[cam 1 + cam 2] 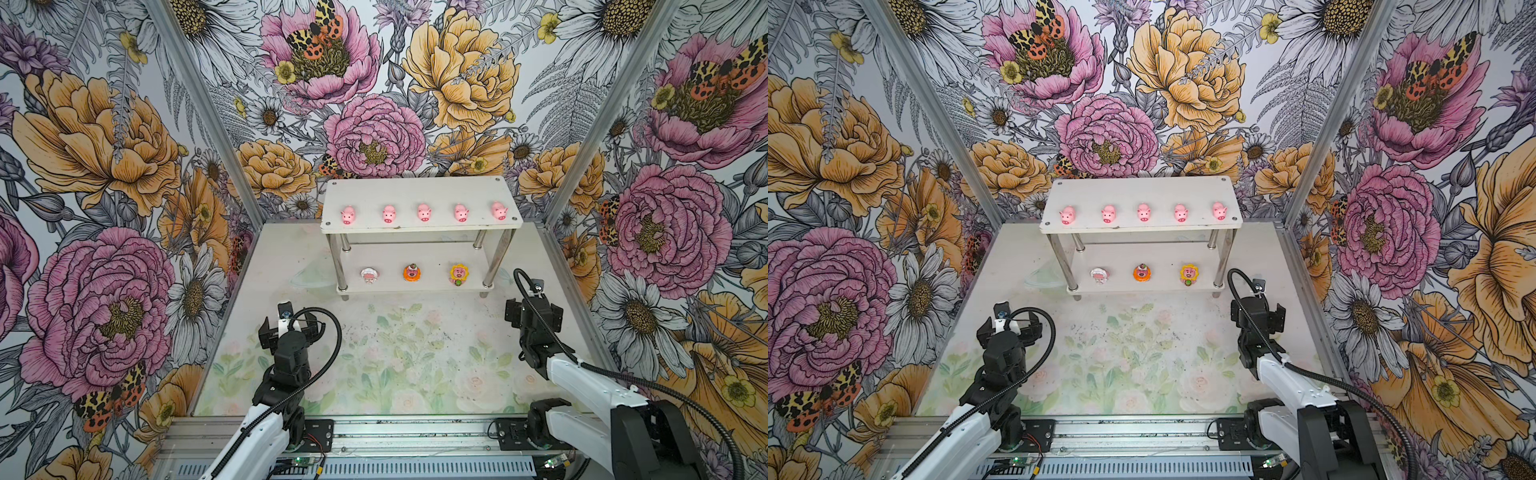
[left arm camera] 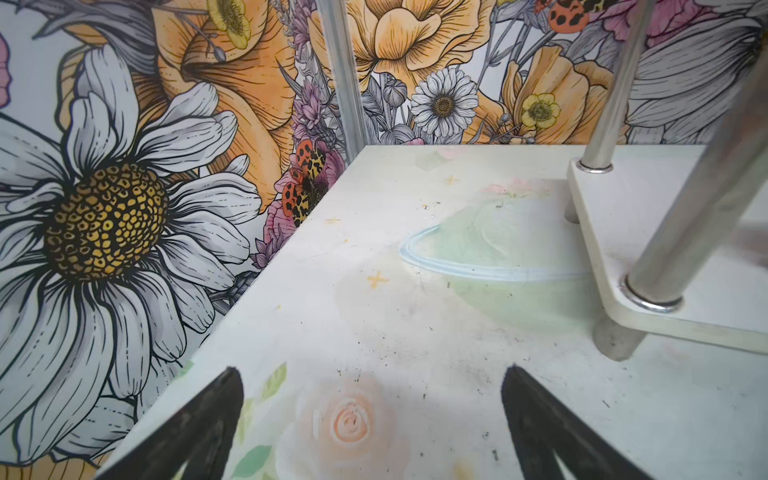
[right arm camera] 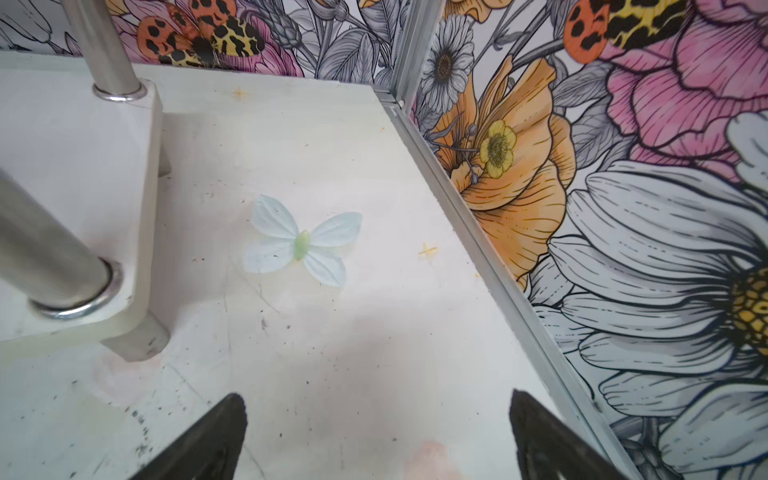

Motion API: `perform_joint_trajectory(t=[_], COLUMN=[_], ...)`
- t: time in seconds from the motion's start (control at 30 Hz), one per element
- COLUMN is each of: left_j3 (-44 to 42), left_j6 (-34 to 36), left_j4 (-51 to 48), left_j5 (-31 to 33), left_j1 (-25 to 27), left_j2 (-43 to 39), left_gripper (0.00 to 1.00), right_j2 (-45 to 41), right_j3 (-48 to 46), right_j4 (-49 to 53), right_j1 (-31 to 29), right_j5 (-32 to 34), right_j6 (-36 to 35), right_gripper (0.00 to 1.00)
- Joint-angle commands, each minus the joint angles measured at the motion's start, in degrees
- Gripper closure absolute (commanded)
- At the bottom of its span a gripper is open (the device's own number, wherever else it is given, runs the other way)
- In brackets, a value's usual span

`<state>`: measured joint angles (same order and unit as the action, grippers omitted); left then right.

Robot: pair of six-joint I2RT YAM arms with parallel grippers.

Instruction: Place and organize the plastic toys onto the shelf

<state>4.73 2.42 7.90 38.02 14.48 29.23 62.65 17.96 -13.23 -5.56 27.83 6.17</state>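
1. Fingers point(image 2: 199, 428) of your left gripper point(image 2: 372, 370) are spread wide, and only the table point(image 2: 374, 316) shows between them. The gripper hangs in front of the shelf point(image 1: 415, 191), out to the left of its front left leg point(image 2: 656, 249) and apart from it.
2. Look along the shelf's top tier and you've got five pink pigs in one row near the front edge, snouts facing your arms. They are the leftmost pig point(image 1: 348, 215), second pig point(image 1: 389, 214), middle pig point(image 1: 424, 212), fourth pig point(image 1: 461, 213) and rightmost pig point(image 1: 499, 211). They're evenly spaced, and none touches another.
3. Drop to the shelf's lower tier and three round-faced toys line up, well apart. The white-rimmed toy point(image 1: 368, 275) is toward the left end, the orange-rimmed toy point(image 1: 412, 272) is about the middle, and the yellow-rimmed toy point(image 1: 458, 275) is right of the middle.
4. Your right gripper point(image 3: 377, 395) has its fingers point(image 3: 199, 436) just as wide apart, again with only table between them. It hangs just off the shelf's front right leg point(image 3: 50, 253), closer to the shelf than your left one. A pale printed butterfly point(image 3: 301, 245) lies flat on the table beside the shelf's right end.
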Motion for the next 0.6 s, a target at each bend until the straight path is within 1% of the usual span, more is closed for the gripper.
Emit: perform_joint_trajectory(t=[0.0, 0.07, 0.13, 0.17, 0.23, 0.27, 0.3, 0.33, 0.37, 0.43, 0.5, 0.57], left_j3=[-1.92, -2.97, -3.08, -2.85, -1.28, 0.31, 2.49, 4.45, 6.21, 8.14, 9.56, 11.83], left_j6=[-2.03, -4.55, -6.73, -7.48, -8.19, -7.61, -6.90, -6.13, -5.27, -3.72, -3.22, -2.47], left_j4=[12.18, 15.81, 19.81, 21.82, 26.58, 27.52, 28.05, 28.60, 29.60, 34.66, 38.59, 39.15], left_j5=[-8.91, -13.33, -18.88, -21.23, -25.53, -28.57, -29.68, -29.29, -28.20, -26.93, -27.44, -27.24], left_j1=[-6.27, -11.05, -15.73, -17.24, -18.61, -18.53, -18.02, -17.24, -16.47, -15.45, -15.14, -15.15], left_j2=[-0.80, 0.63, 4.43, 6.73, 14.42, 18.23, 22.69, 26.87, 30.00, 36.72, 41.32, 44.71], left_gripper=[0.01, 0.01, 0.01, 0.01, 0.01, 0.01, 0.01, 0.01, 0.01, 0.01, 0.01, 0.01], right_j2=[3.20, 5.22, 7.69, 8.78, 11.58, 12.59, 13.92, 14.67, 15.38, 15.91, 15.65, 15.27], right_j3=[2.01, 2.26, 2.70, 2.91, 3.71, 4.03, 4.57, 6.12, 6.72, 7.49, 7.18, 6.77], right_j4=[-9.33, -12.20, -16.02, -17.52, -21.00, -22.50, -23.32, -20.93, -20.81, -19.69, -20.05, -20.35], right_j1=[3.02, 4.98, 6.93, 7.49, 8.52, 8.76, 9.03, 9.40, 9.66, 10.04, 10.34, 10.72], right_j5=[-5.58, -6.66, -9.17, -10.32, -12.75, -13.63, -14.50, -15.09, -16.26, -18.80, -20.06, -21.16], right_j6=[1.15, 1.52, 1.15, 0.85, -0.08, -0.49, -0.92, -0.63, -1.18, -2.07, -2.87, -2.60], right_gripper=[0.00, 0.00, 0.00, 0.00, 0.00, 0.00, 0.00, 0.00, 0.00, 0.00, 0.00, 0.00])
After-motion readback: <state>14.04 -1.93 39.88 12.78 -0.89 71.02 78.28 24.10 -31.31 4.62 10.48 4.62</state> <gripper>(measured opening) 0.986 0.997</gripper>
